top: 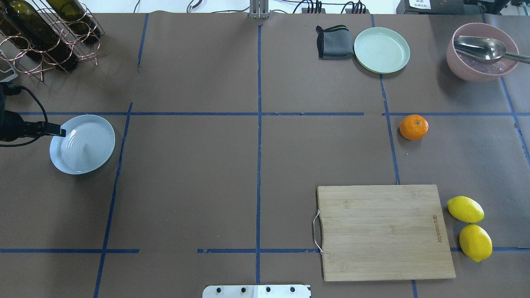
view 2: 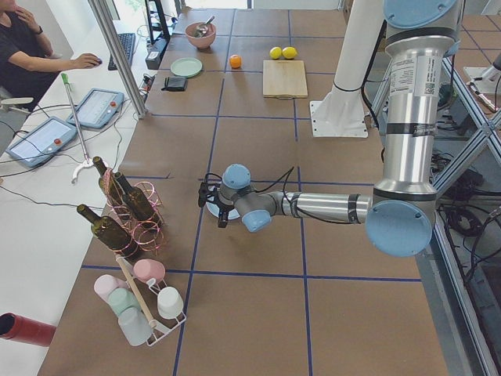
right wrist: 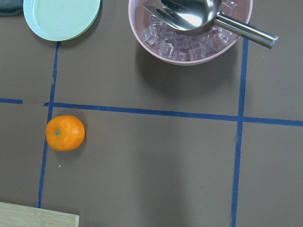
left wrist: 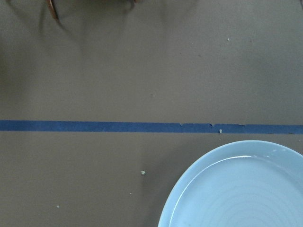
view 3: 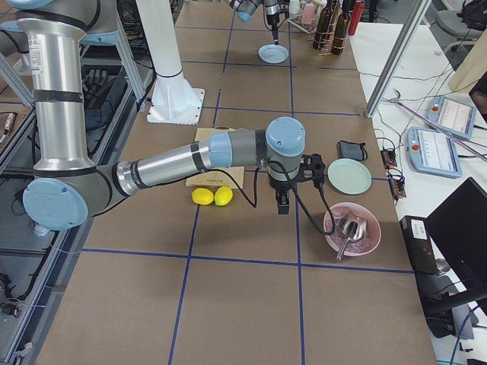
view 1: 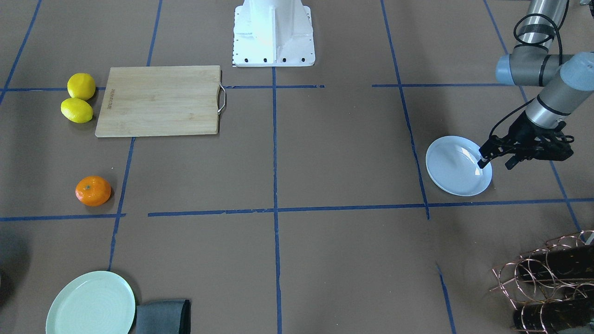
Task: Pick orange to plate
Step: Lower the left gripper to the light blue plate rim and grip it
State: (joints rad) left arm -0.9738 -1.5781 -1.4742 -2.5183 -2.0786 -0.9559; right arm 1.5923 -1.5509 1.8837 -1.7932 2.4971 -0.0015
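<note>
- While the orange (top: 413, 127) is found lying on the table (top: 256, 165) beside a blue tape line (top: 389, 136), the plate (top: 83, 145) is noted well apart.
- Left gripper (view 1: 496, 162) is seen at the plate's rim, fingers spread.
- Right gripper (view 3: 281, 199): fingers spread.

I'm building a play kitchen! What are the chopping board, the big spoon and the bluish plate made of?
The chopping board looks like pale wood, maybe bamboo: straight grain stripes, matte top. The big spoon looks like polished metal, shiny as a mirror. The bluish plate is smooth and glossy with bright glints, so probably glazed ceramic, though plastic is possible.
</note>
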